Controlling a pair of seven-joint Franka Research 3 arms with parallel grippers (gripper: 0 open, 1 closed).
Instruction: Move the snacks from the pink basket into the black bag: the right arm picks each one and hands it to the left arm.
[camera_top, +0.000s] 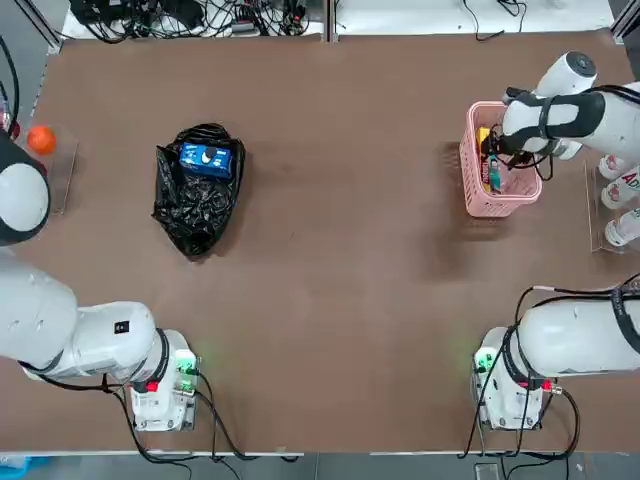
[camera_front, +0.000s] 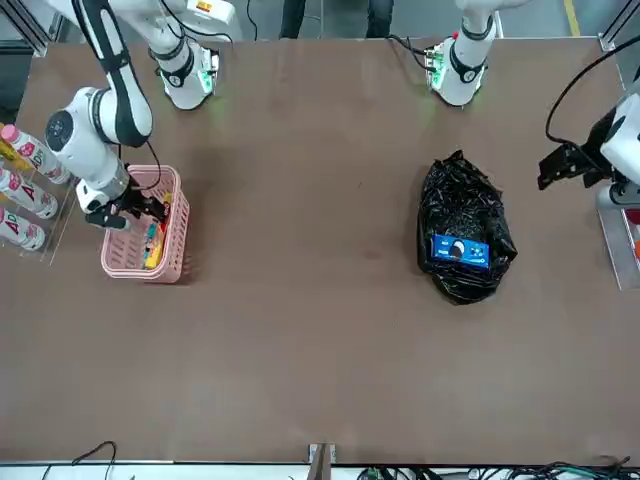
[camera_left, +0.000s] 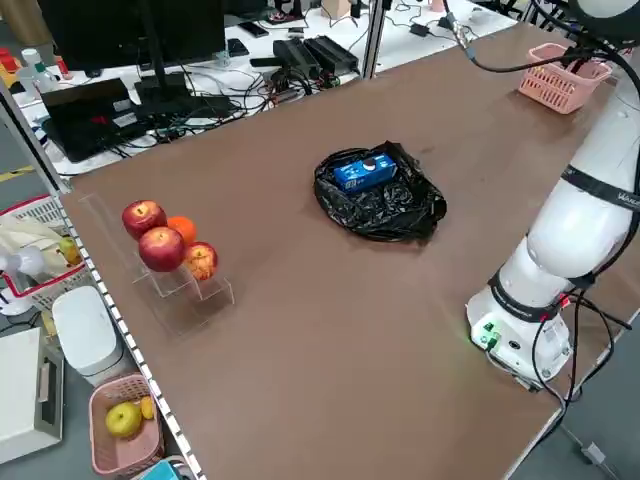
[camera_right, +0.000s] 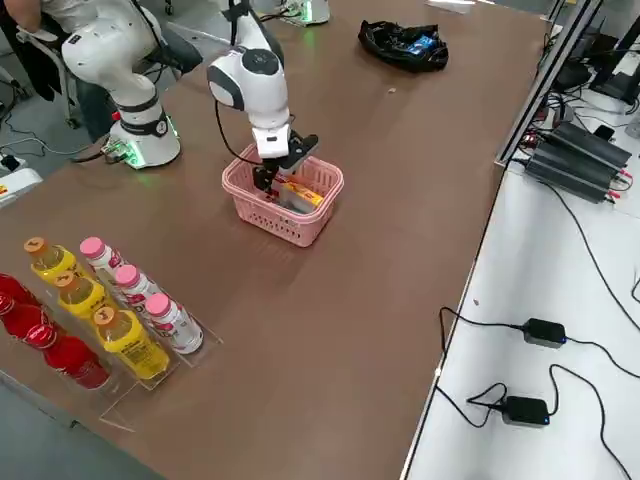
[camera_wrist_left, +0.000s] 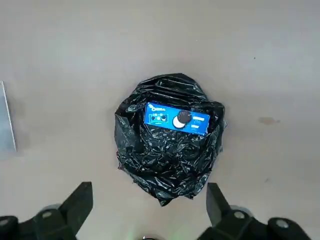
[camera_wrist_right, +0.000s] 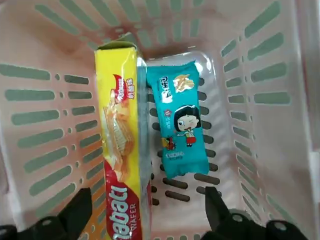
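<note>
While hovering spread-fingered, right gripper (camera_wrist_right: 142, 220) over the pink basket (camera_wrist_right: 45, 65): drop straight, straddle teal packet (camera_wrist_right: 181, 132) ahead, avoiding the yellow packet (camera_wrist_right: 120, 150) alongside.

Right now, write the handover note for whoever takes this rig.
Right gripper: open, empty, hanging over the pink basket.
Left gripper: open, empty, above the black bag.
Done: blue packet lies on the bag.
Left: yellow packet and teal packet lie side by side in the basket; each needs picking, handing over and bagging.
</note>
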